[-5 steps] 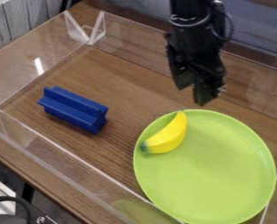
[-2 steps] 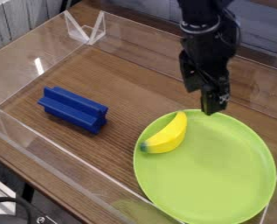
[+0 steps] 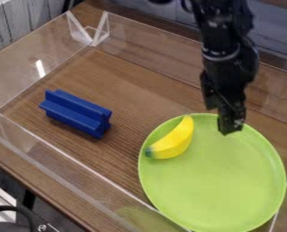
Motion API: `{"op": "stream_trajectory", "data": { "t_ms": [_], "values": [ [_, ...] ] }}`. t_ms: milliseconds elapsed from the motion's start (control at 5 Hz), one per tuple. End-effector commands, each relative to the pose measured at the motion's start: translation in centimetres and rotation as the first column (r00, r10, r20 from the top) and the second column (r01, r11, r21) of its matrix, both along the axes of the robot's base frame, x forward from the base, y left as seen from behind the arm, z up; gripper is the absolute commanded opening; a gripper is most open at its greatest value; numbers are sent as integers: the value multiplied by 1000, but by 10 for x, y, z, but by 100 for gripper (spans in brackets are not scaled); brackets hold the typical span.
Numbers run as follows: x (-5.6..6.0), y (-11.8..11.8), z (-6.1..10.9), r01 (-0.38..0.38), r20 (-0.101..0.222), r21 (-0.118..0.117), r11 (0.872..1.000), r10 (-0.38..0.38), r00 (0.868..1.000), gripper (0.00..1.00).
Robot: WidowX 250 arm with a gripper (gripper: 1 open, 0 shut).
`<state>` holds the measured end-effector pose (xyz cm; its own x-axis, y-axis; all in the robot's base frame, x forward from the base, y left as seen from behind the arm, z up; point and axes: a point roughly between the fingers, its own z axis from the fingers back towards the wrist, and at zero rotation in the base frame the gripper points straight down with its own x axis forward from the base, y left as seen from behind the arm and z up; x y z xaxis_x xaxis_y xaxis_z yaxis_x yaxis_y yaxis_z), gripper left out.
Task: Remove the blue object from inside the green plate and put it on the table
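Your block (image 3: 75, 111) lies on the tabletop (image 3: 146, 82), left of the plate (image 3: 218, 186) and well apart from it, its long side running diagonally, close to the clear wall (image 3: 37, 149) at the near-left edge. Nothing sits on it or against it. A banana (image 3: 172, 139) rests on the plate's left part, its tip reaching the rim on the side facing the block; the rest of the plate is bare green. More clear walls fence the far side.

Compared with a second ago, the arm has swung right and dropped: it was over bare wood beyond the plate, and now your fingers (image 3: 230, 122) point steeply down over the plate's far rim. The block and banana have not shifted.

The fingers look spread and hold nothing. The block is far to their left, with the banana between.
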<state>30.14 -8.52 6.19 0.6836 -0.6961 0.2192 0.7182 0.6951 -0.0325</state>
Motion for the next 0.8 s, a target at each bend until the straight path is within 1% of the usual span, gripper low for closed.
{"op": "stream_trajectory", "data": {
  "t_ms": [0,200,400,600],
  "values": [
    [9,-4,-3,61,54,5,998,-61,997,100],
    [13,-5,-17,90,61,14,996,-90,994,100],
    [10,-7,-27,169,73,29,985,-171,983,100],
    [7,-11,-32,220,84,39,975,-222,971,100]
  ]
}}
